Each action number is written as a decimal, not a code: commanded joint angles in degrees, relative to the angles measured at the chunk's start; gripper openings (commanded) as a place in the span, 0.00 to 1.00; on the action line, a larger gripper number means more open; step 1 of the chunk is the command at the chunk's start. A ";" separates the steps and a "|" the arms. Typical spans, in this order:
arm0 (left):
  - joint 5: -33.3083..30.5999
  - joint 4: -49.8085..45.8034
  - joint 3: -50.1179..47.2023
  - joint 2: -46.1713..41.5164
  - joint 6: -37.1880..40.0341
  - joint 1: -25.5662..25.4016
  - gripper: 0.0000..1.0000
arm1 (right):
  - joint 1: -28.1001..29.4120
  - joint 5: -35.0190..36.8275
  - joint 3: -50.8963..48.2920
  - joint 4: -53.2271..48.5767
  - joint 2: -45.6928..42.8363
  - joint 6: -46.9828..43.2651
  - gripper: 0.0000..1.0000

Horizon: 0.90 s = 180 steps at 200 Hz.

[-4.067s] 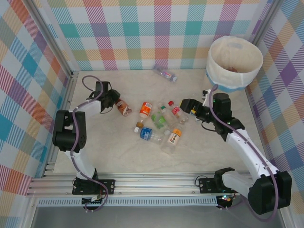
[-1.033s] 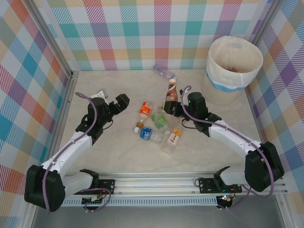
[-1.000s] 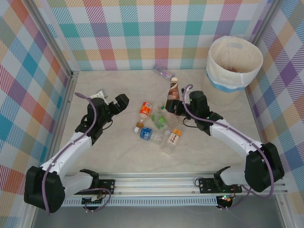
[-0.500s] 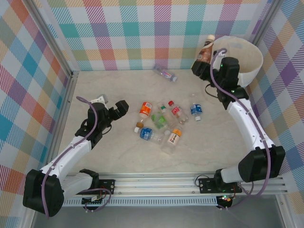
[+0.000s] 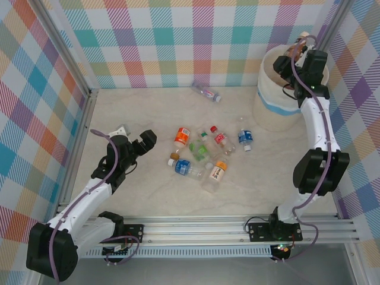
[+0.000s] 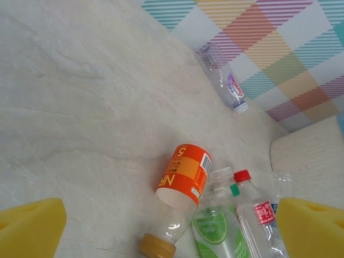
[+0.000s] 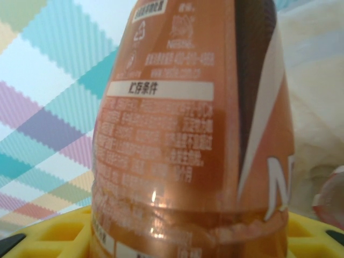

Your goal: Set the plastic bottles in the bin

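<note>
My right gripper is raised over the cream-white bin at the back right and is shut on an amber bottle. That amber bottle stands upright between the yellow fingers, with the bin's pale lining behind it. Several plastic bottles lie in the middle of the table, among them an orange-labelled one and a blue-labelled one. My left gripper hovers open to their left, facing the orange-labelled bottle, a green-labelled one and a red-capped one.
One clear bottle lies alone by the back wall, also seen from the left wrist as a clear bottle. Plaid walls close in the table on three sides. Bare tabletop stretches in front of the bottle cluster.
The right arm has lifted the amber bottle from beside the cluster up and back to above the bin. The left gripper has drawn back slightly toward the near left, still open.
</note>
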 commanded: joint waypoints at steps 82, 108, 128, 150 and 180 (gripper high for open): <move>0.80 -0.62 -1.12 -0.11 -2.42 2.40 1.00 | -1.04 4.42 11.42 -13.65 3.33 5.80 0.85; 1.56 -0.60 -1.12 0.52 -2.74 2.73 1.00 | -0.78 4.59 10.36 -13.22 1.25 5.59 0.88; 2.05 -0.43 -1.12 1.12 -2.94 2.91 1.00 | -0.22 4.21 8.46 -12.00 -1.18 4.65 0.89; 2.70 -0.07 -1.18 1.75 -3.24 3.11 1.00 | 1.22 4.08 6.60 -10.96 -3.83 2.31 0.89; 4.01 0.62 -1.12 3.36 -4.09 3.36 1.00 | 4.31 3.89 2.23 -9.51 -7.95 -0.23 0.90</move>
